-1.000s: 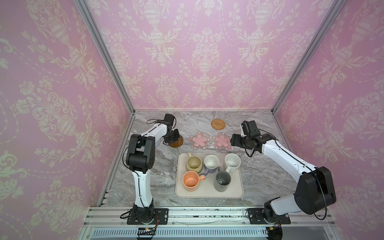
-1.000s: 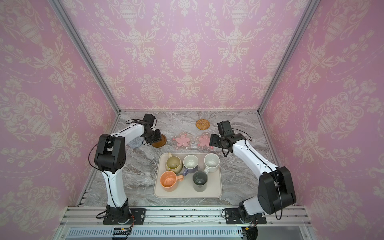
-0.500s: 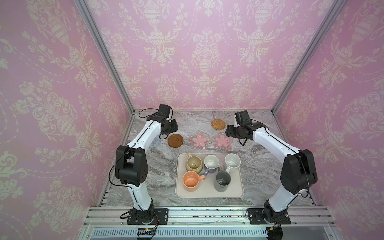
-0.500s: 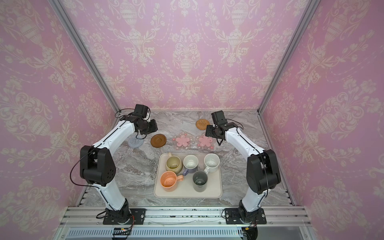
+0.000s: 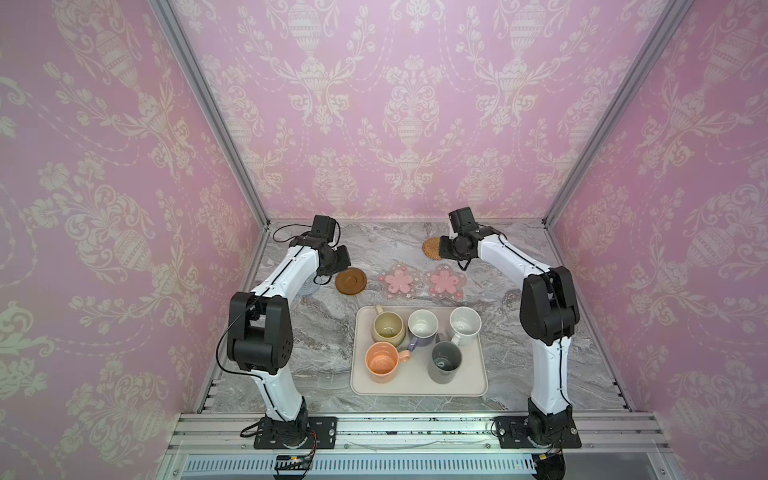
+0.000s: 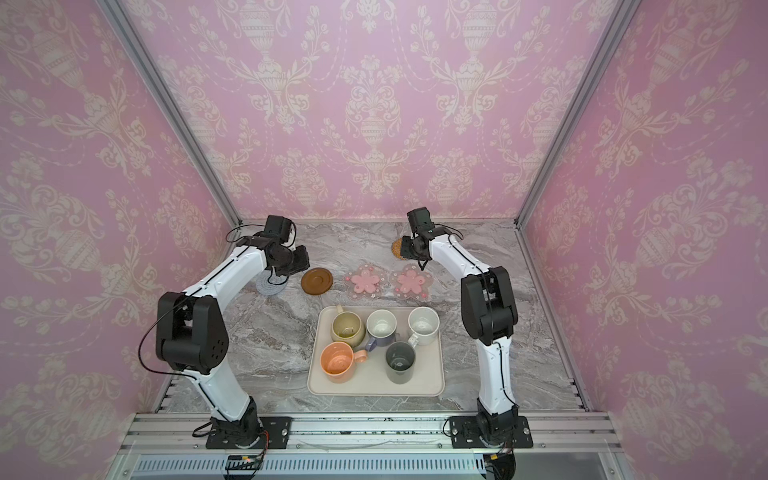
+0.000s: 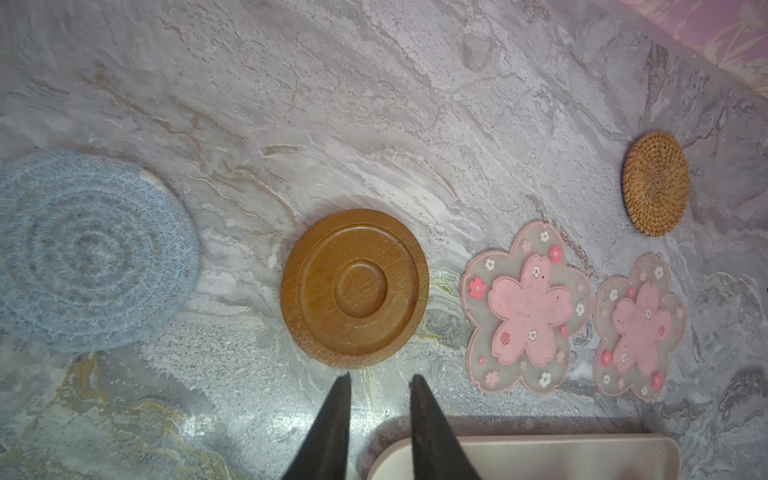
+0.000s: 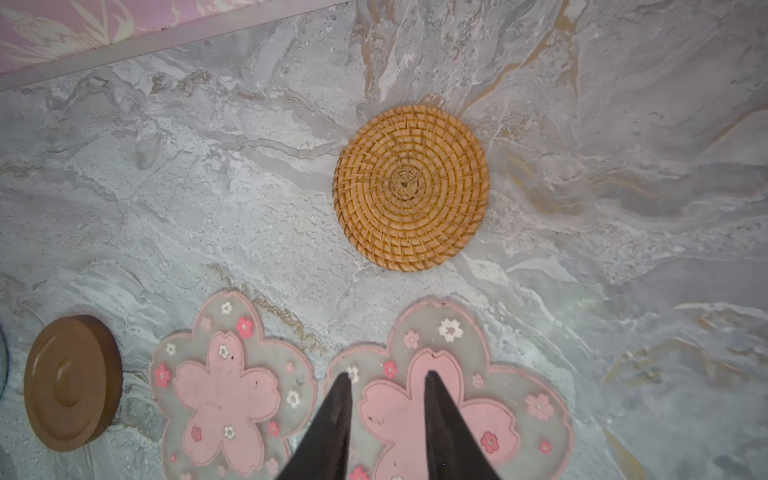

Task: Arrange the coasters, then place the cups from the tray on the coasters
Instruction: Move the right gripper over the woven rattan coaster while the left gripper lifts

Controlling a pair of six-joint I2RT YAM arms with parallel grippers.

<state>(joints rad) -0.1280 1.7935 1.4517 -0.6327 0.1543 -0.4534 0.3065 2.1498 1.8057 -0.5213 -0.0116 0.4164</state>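
The left fingers (image 7: 334, 419) are noted slightly parted and empty, raised near the brown coaster (image 7: 354, 289), the right fingers (image 8: 334, 419) likewise near the rattan coaster (image 8: 410, 187), with 2 pink flower coasters (image 5: 399, 280) laid alongside and 5 cups (image 5: 388, 328) recorded on the tray (image 5: 415, 388).

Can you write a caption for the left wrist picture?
The open, empty left gripper hovers over the marble table beside the brown coaster.

Five coasters (image 5: 351, 281), five cups (image 5: 388, 328), one tray (image 5: 415, 390)
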